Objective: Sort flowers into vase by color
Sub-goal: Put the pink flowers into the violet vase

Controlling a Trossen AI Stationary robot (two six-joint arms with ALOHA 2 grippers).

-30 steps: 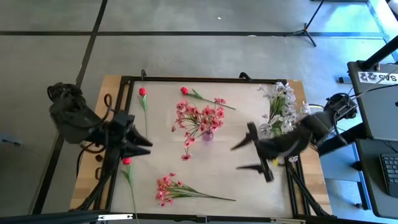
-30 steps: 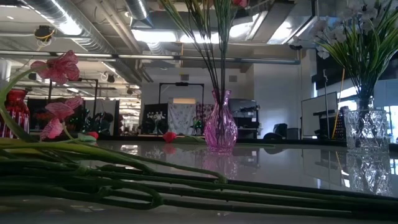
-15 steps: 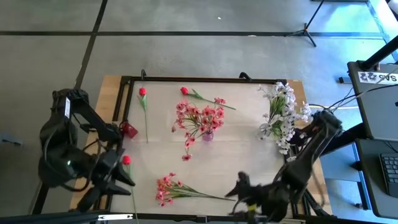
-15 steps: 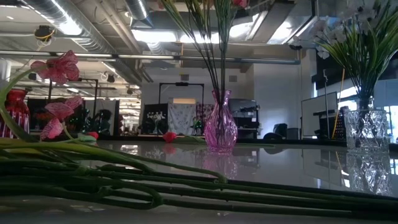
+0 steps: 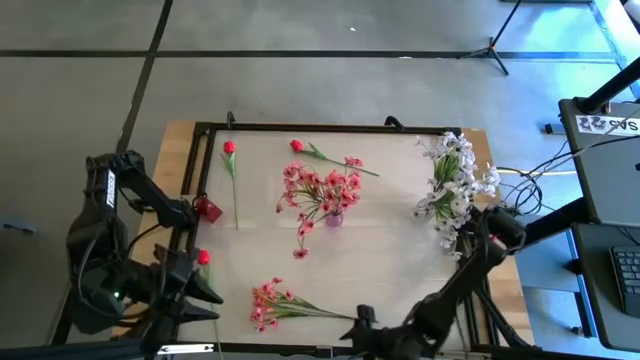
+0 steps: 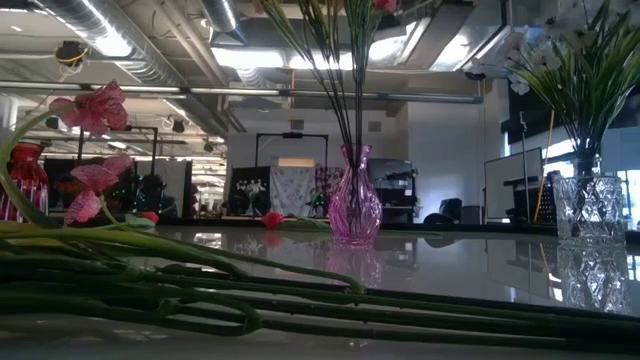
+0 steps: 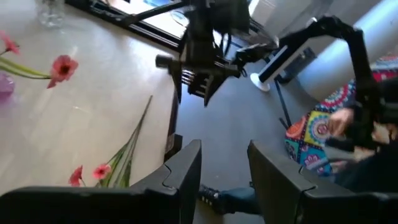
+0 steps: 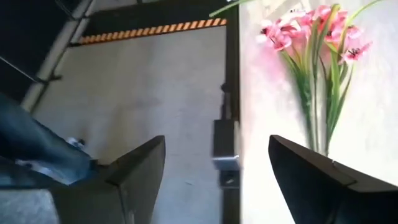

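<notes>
A pink vase (image 5: 333, 216) in the table's middle holds pink sprays (image 5: 320, 188). Near the right edge, a clear vase (image 6: 590, 215) holds white sprays (image 5: 455, 182). Another pink spray (image 5: 272, 303) lies flat near the near edge, and its stems (image 6: 200, 290) fill the low view's foreground. Single red buds lie at the far left (image 5: 229, 147), far middle (image 5: 296, 146) and near left (image 5: 203, 257). My left gripper (image 5: 203, 288) hangs open at the near-left corner. My right gripper (image 5: 362, 325) is open at the near edge, just right of the lying pink spray (image 8: 314, 37).
A small red vase (image 5: 208, 208) stands by the left edge. A black frame (image 5: 330, 128) runs along the table's far side and left side. In the left wrist view a person in patterned clothing (image 7: 317, 134) is beyond the near edge. A trouser leg (image 8: 34, 149) shows on the floor.
Both arms have drawn back toward the near edge. My right gripper swung from the table's right middle down to the near edge beside the lying pink spray. My left gripper moved from the left middle to the near-left corner, uncovering the red vase. No flower has moved.
</notes>
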